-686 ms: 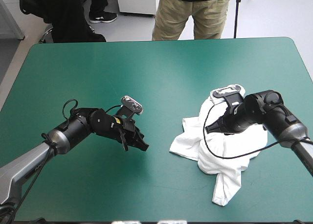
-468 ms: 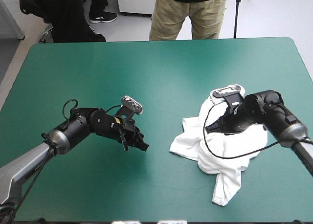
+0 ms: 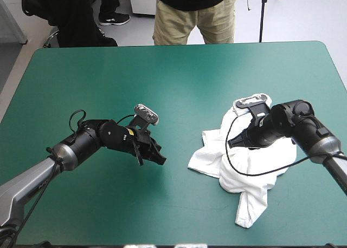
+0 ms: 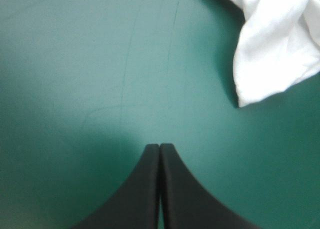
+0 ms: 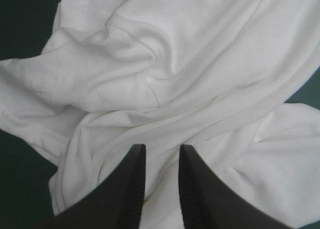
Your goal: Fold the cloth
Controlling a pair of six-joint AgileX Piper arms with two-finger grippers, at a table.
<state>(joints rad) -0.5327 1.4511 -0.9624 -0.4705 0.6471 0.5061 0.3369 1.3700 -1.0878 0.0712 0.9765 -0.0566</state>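
**On the table's right half: T-shirt in a heap**

White T-shirt [image 3: 209, 157] lies crumpled on teal-green cover [image 3: 162, 74], toward right edge. R gripper [image 5: 162, 150] sits over it w/ fingers narrowly apart, nothing pinched. L gripper [image 4: 160, 146] is closed to a point and empty, nr shirt's corner, not touching.

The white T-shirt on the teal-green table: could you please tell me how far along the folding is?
Done: nothing visible; the white short-sleeved T-shirt is a crumpled heap. In hand: the right gripper hovers over it, jaws slightly apart; the left gripper, jaws shut, is over bare teal-green cover. Left: spreading it flat and every fold.
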